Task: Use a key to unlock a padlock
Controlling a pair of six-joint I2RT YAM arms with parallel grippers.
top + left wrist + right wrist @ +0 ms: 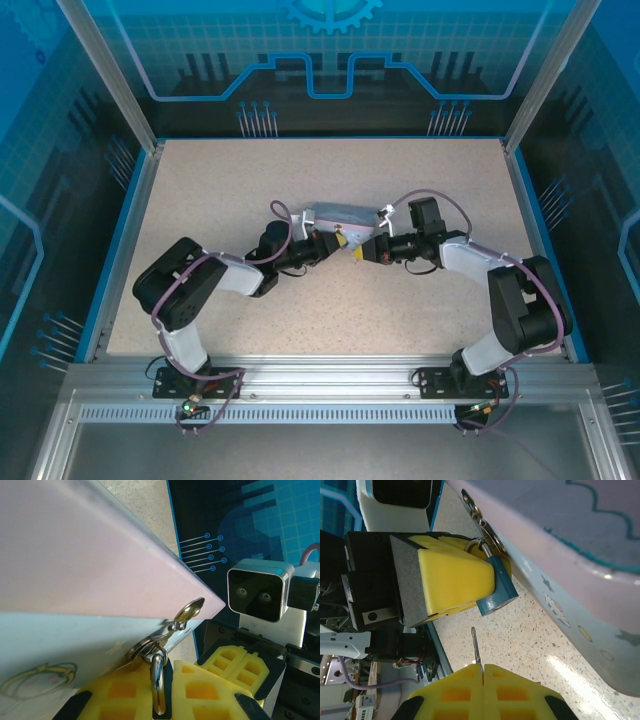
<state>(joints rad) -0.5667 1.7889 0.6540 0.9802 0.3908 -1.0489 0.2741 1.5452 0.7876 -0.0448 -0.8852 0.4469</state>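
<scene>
Key (476, 647) head hidden, probably inside right hand (483, 667).

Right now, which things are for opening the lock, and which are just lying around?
For the job:
padlock, held by the left gripper
key, pinched in the right gripper

Just there:
pale blue tin box that the padlock hangs on
speckled table

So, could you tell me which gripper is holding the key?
The right gripper: a thin key juts from its shut jaws, while the left gripper clamps the teal padlock.
</scene>
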